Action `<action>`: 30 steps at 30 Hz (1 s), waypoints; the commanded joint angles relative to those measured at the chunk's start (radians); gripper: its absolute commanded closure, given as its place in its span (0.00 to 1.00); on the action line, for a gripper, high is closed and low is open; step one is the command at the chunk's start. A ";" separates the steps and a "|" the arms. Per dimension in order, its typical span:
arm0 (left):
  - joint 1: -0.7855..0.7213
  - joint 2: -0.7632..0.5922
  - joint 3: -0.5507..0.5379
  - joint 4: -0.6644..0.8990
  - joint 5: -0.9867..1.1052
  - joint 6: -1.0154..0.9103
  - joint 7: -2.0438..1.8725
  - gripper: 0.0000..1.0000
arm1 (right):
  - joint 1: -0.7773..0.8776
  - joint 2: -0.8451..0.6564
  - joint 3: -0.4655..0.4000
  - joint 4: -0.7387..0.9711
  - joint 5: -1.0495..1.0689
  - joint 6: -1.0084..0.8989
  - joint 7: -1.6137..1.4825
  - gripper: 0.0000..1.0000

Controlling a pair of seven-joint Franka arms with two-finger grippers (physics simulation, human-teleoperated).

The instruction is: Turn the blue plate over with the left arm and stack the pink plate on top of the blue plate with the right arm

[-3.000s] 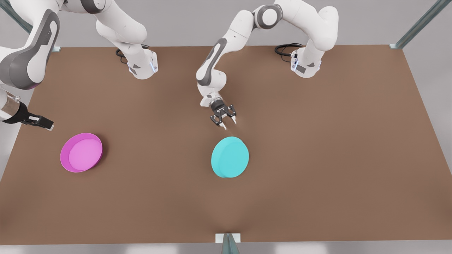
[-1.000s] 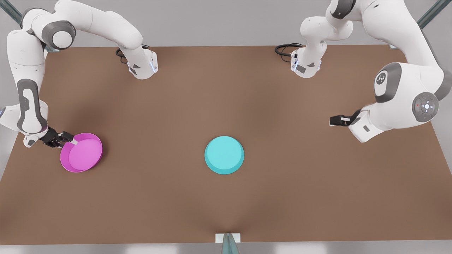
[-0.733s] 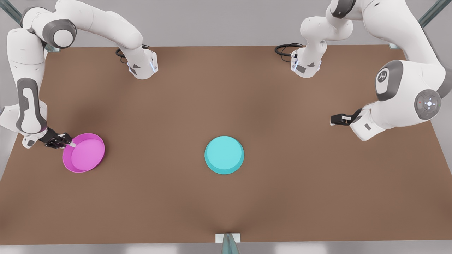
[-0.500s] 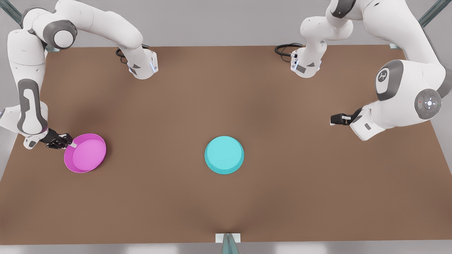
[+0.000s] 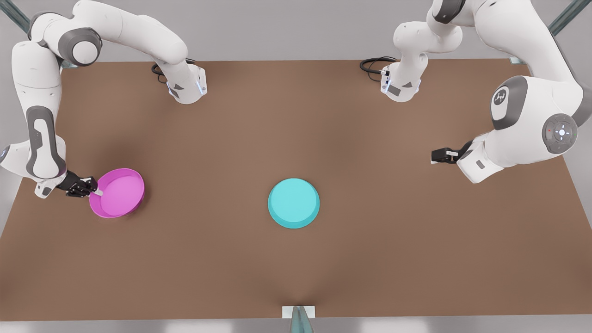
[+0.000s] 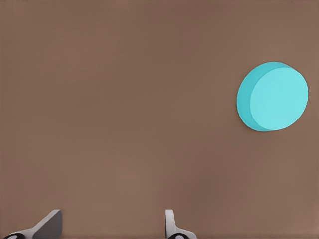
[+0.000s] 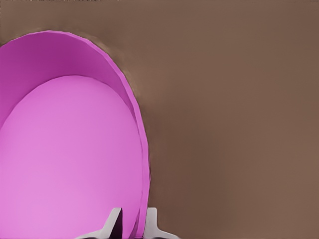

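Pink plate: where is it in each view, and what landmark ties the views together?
Front view: the pink plate sits toward the front view's left, its rim pinched by the right gripper.
Right wrist view: the plate looms close, its rim between the fingers.
Left wrist view: not in it; the blue plate lies on the brown table.
Shared landmark: the brown table.

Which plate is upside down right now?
The blue plate, mid-table: its flat base faces up and its rim is down. The pink plate, at the front view's left, shows its open hollow, with the right gripper shut on its rim.
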 commanded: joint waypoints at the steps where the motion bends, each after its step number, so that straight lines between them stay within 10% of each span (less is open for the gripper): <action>1: 0.000 -0.001 0.000 0.000 -0.001 0.000 -0.006 0.00 | 0.005 -0.007 0.000 0.002 -0.002 -0.010 -0.022 0.73; 15: 0.002 -0.001 0.004 0.020 -0.053 -0.003 -0.009 0.00 | 0.080 -0.098 0.000 0.003 0.003 -0.135 0.130 0.79; 30: 0.015 0.013 0.023 0.019 -0.082 -0.034 -0.016 0.00 | 0.624 -0.084 0.000 0.128 0.282 -0.233 1.018 0.79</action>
